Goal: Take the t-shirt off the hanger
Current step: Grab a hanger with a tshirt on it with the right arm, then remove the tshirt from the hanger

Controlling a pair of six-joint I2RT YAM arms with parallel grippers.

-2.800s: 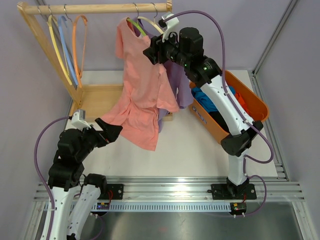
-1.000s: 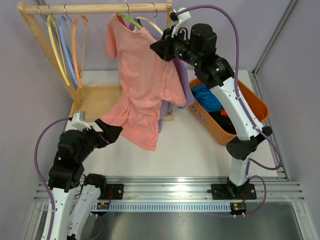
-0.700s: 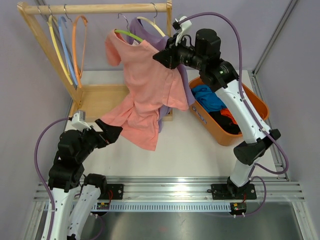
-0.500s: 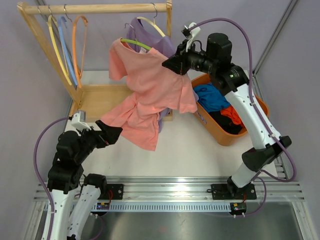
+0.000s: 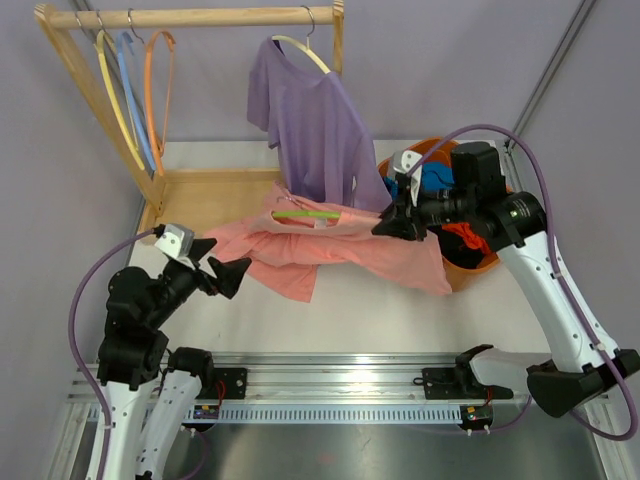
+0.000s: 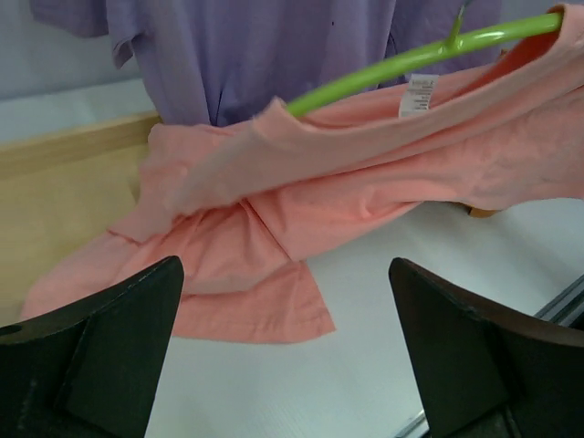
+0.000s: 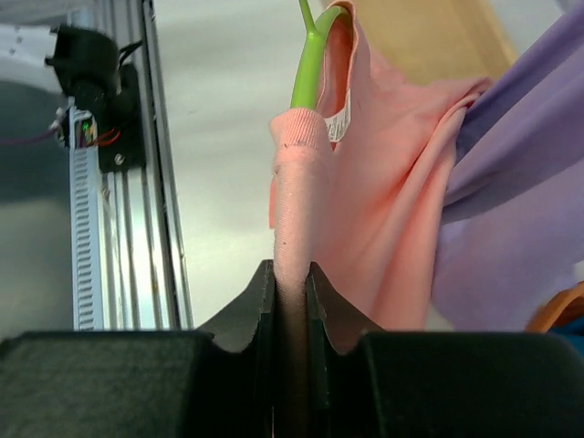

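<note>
A: Two claws, go. Right claw (image 7: 290, 274)?

B: Pressed onto a bunched fold of the pink t-shirt (image 5: 330, 248), a shoulder or sleeve edge, with the fabric wedged between the fingers. Left claw (image 5: 228, 276) is spread wide with nothing in it, well above the worktop (image 5: 380, 310), just beside the shirt's hem.

A: Shirt location?

B: Off the rack (image 5: 200, 16). It's strung between the right claw and the worktop, lower part lying on the white surface and the rack's wooden base. Green hanger (image 5: 305, 213) sits inside the neck opening, so it's not freed yet.

A: Risks?

B: Main one, my guess: only cloth is held and nothing holds the hanger. Pull further and the hanger just rides along. Its hook lies near the purple t-shirt (image 5: 315, 110) hanging behind and could snag it and drag it down.

A: Grip?

B: Thin pinch on a rolled edge. A tug against a caught collar could slide the fabric out and the shirt drops in a heap. The held end is also near the orange bin (image 5: 462, 268), so it could catch the rim.

A: Left side?

B: It likely has to pin the hanger. That's a thin round bar, easy to miss or to grab cloth along with it.
</note>
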